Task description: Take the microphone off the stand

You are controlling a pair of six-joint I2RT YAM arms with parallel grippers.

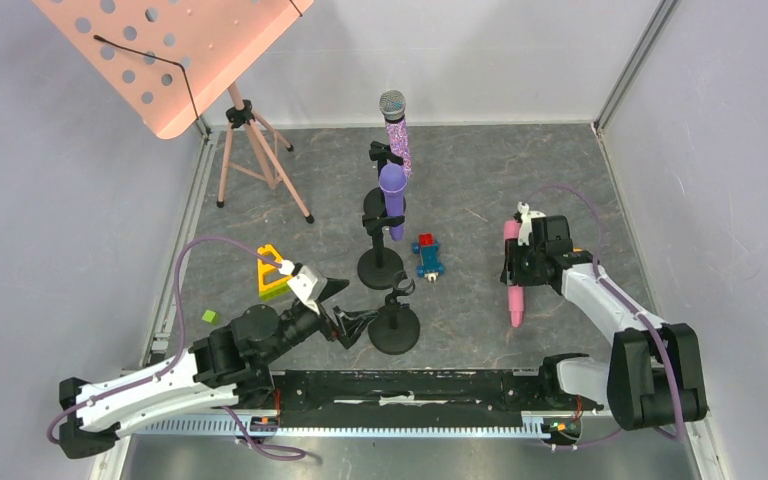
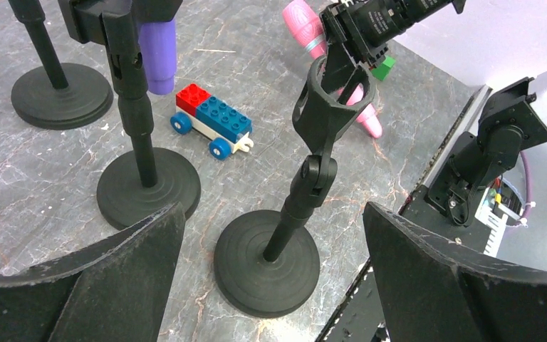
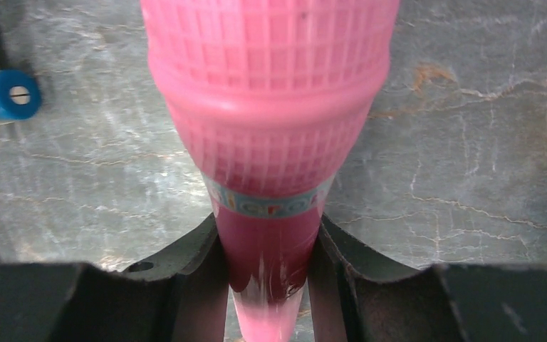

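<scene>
A pink microphone (image 1: 514, 298) hangs over the table at the right, and my right gripper (image 1: 511, 268) is shut on it. In the right wrist view the fingers clamp its narrow handle (image 3: 267, 242) below the meshed head (image 3: 271, 107). The front black stand (image 1: 396, 328) has an empty clip (image 2: 331, 100). My left gripper (image 1: 348, 307) stands open just left of this stand, with its fingers high above the table. A purple microphone (image 1: 392, 195) sits in the middle stand and a glittery one (image 1: 396, 130) in the back stand.
A toy brick car (image 1: 428, 256) lies between the stands and the right arm. Yellow and green bricks (image 1: 272, 272) and a small green block (image 1: 209, 316) lie at the left. A pink music stand (image 1: 180, 50) rises at the back left. Walls close in the table.
</scene>
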